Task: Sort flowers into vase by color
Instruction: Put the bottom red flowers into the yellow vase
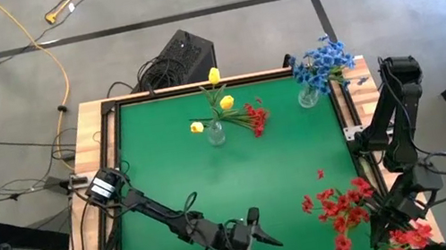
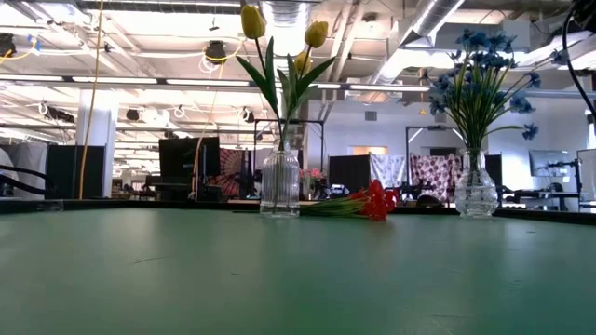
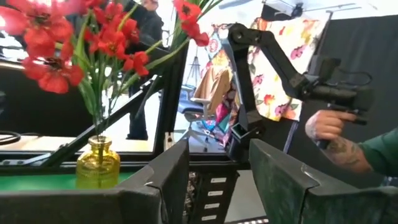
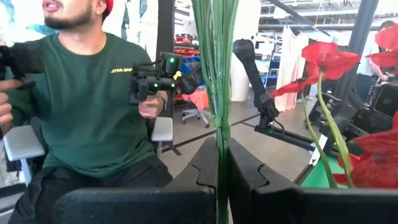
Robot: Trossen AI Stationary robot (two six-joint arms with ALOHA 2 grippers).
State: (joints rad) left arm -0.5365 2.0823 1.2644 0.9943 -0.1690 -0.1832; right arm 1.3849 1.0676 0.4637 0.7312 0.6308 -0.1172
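Green felt covered the table [image 1: 233, 187], framed in pale wood. Two dark arms worked it: the left arm reached along the near edge, the right arm stood folded at the right edge near the front corner.

Three vases counted. One clear ribbed vase [image 2: 279, 181] stood at the table's back centre and held three yellow tulip buds [image 1: 214, 76], stems upright. One clear vase [image 2: 476, 191] at the back right corner held the blue blooms [image 1: 321, 61], upright, as one dense cluster; sprig count not readable. One yellow glass vase [image 3: 97, 163] near the front right corner held a spread of red blooms [image 1: 341, 205], stems rising and fanning outward; I made it several sprigs, exact number unclear.

One loose red sprig [image 1: 254, 120] lay flat on the felt just beside the tulip vase, long axis running roughly left-right, blooms toward the right, stem end toward the vase. One small red piece [image 1: 320, 173] lay alone on the felt, possibly a dropped petal.

Right gripper [image 4: 219, 180]: fingers pinched tight on a bundle of green stems [image 4: 216, 56], stems vertical, just beside the red-bloom vase. Left gripper [image 3: 219, 180]: fingers partly apart, nothing between them, near the front edge, pointing toward the yellow glass vase.

One person [image 4: 93, 106] in a green shirt sat beyond the table.
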